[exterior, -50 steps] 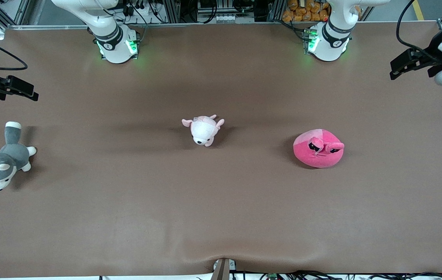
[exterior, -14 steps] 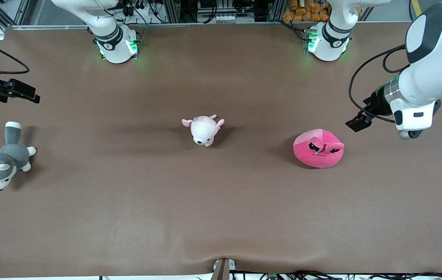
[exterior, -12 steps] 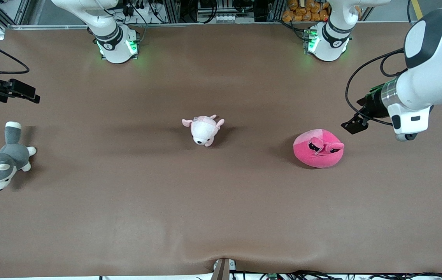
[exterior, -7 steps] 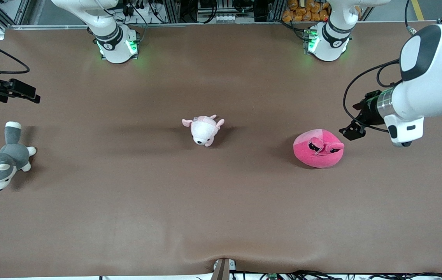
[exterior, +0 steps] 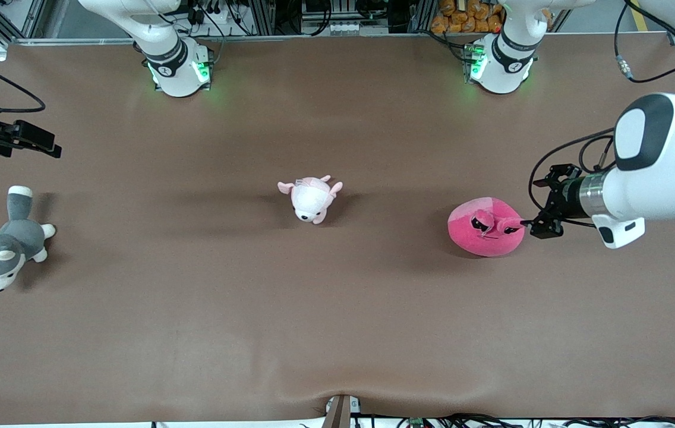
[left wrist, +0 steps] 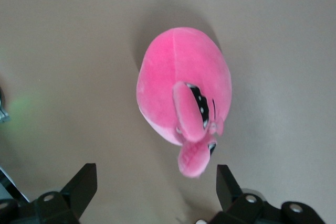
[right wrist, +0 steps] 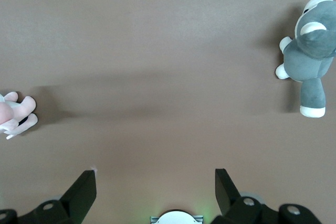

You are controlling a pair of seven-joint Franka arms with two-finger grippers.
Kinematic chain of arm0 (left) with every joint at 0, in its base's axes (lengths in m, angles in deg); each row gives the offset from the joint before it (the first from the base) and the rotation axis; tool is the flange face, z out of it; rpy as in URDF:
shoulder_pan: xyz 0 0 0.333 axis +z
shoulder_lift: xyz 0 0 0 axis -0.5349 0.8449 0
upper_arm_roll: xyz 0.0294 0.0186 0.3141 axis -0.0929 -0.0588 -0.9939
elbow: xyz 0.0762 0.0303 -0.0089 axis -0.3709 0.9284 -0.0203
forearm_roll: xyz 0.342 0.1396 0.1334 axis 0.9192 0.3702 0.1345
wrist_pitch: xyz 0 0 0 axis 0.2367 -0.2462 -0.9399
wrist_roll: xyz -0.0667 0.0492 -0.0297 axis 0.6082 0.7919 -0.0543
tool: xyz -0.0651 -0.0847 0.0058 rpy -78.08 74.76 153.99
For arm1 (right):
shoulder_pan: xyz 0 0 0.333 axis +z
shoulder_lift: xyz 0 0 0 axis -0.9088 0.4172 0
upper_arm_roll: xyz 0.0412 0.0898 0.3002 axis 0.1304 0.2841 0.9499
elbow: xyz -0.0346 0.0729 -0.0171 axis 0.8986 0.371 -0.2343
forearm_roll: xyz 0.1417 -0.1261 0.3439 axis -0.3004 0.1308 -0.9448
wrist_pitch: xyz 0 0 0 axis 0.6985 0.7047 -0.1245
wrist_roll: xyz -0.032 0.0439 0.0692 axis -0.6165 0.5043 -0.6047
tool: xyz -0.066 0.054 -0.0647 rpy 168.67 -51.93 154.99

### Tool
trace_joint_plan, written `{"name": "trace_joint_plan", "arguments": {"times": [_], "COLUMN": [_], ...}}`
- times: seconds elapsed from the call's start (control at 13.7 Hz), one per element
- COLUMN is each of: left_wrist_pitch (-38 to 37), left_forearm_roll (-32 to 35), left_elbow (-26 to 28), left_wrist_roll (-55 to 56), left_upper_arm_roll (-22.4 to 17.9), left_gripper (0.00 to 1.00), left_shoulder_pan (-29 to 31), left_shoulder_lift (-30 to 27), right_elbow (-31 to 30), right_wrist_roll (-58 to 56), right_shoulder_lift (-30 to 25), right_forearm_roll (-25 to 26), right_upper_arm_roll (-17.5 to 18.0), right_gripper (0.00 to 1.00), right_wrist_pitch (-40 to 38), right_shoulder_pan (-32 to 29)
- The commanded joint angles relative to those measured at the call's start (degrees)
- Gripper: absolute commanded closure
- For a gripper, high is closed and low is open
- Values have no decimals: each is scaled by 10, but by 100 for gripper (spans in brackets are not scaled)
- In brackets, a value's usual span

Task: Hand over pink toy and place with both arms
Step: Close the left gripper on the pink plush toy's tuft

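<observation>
The pink toy [exterior: 486,227] is a hot-pink round plush lying on the brown table toward the left arm's end. In the left wrist view the pink toy [left wrist: 181,85] fills the middle, eye bumps toward the camera. My left gripper [exterior: 538,208] hovers well above the table near the toy, on the side of the left arm's end, and points at it. It is open [left wrist: 156,176], with nothing between the fingertips. My right gripper [exterior: 46,144] waits open [right wrist: 155,179] over the table at the right arm's end, holding nothing.
A pale pink-and-white plush [exterior: 311,199] lies mid-table and shows at the edge of the right wrist view [right wrist: 13,114]. A grey-and-white husky plush [exterior: 2,249] lies at the right arm's end [right wrist: 310,51]. Both arm bases [exterior: 180,68] stand along the table's edge farthest from the front camera.
The left arm has swung down and in, bringing its open gripper from above the table edge to well above the table near the pink toy. The right arm and all the plush toys have stayed still.
</observation>
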Motion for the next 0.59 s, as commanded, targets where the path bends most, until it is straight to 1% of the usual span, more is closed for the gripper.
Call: {"name": "trace_joint_plan", "arguments": {"times": [0.0, 0.44, 0.51], "left_wrist_pitch": [-2, 4, 5], "left_forearm_roll": [-15, -86, -90], "left_elbow": [-15, -13, -14], "left_wrist_roll": [34, 36, 36], "left_upper_arm_roll": [1, 1, 2], "left_gripper": [0, 0, 0], "left_shoulder_pan": [10, 54, 57], "left_shoulder_lift": [26, 55, 59], "right_elbow": [7, 6, 6], "right_wrist_roll": [-4, -3, -3], "right_shoulder_lift": [1, 2, 2], "right_forearm_roll": [1, 0, 0], "right_upper_arm_roll": [-1, -2, -2], "right_gripper": [0, 0, 0], "right_wrist_pitch": [-1, -1, -1], "right_shoulder_pan": [4, 5, 6]}}
